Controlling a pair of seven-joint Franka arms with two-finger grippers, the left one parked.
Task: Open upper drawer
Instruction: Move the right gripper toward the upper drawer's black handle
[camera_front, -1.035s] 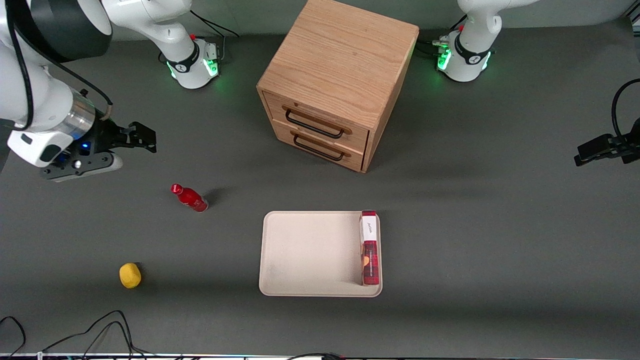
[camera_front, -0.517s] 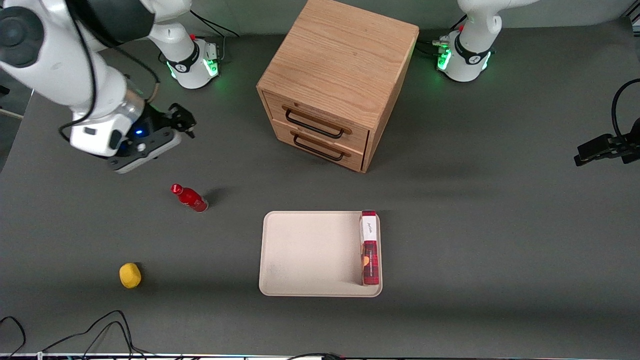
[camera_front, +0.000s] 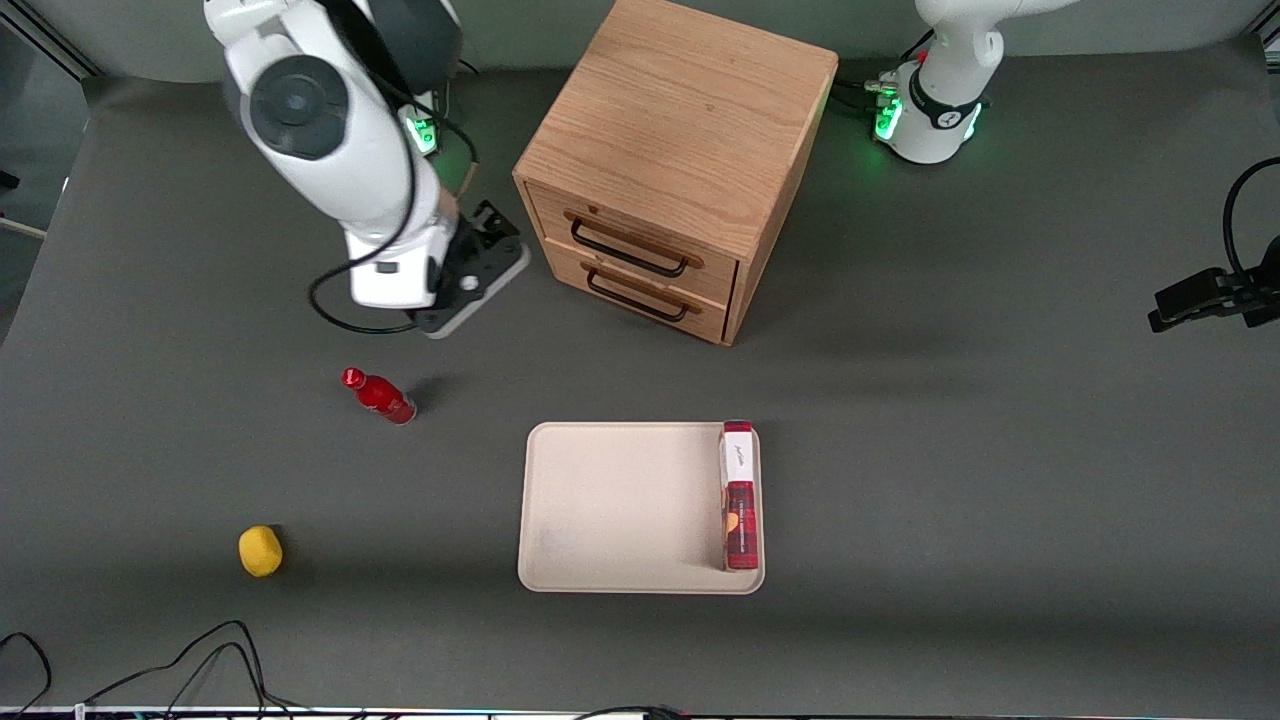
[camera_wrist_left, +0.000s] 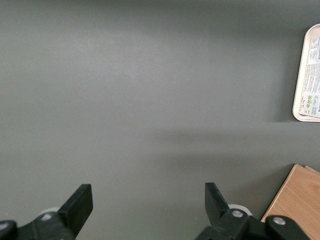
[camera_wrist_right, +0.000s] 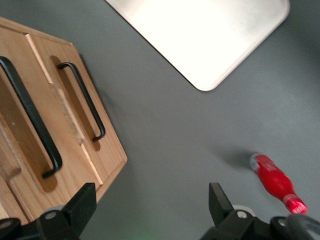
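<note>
Front view: my gripper (camera_front: 492, 232) hangs just beside the cabinet (camera_front: 680, 150), level with the upper drawer (camera_front: 635, 245), not touching it; the drawer sits shut, its black handle (camera_front: 628, 250) free, cabinet near the table (camera_front: 1000, 450) edge farthest from the camera, a red bottle (camera_front: 380, 396), yellow ball (camera_front: 260, 551) and tray (camera_front: 620, 505) with a box (camera_front: 739, 495) lying nearer that camera. Right wrist view: my fingers (camera_wrist_right: 82, 202) stand spread wide, holding nothing, the upper drawer's handle (camera_wrist_right: 30, 117) and the lower drawer's handle (camera_wrist_right: 85, 100) close by, with the bottle (camera_wrist_right: 277, 182) and tray (camera_wrist_right: 210, 35) on the table (camera_wrist_right: 165, 130).
</note>
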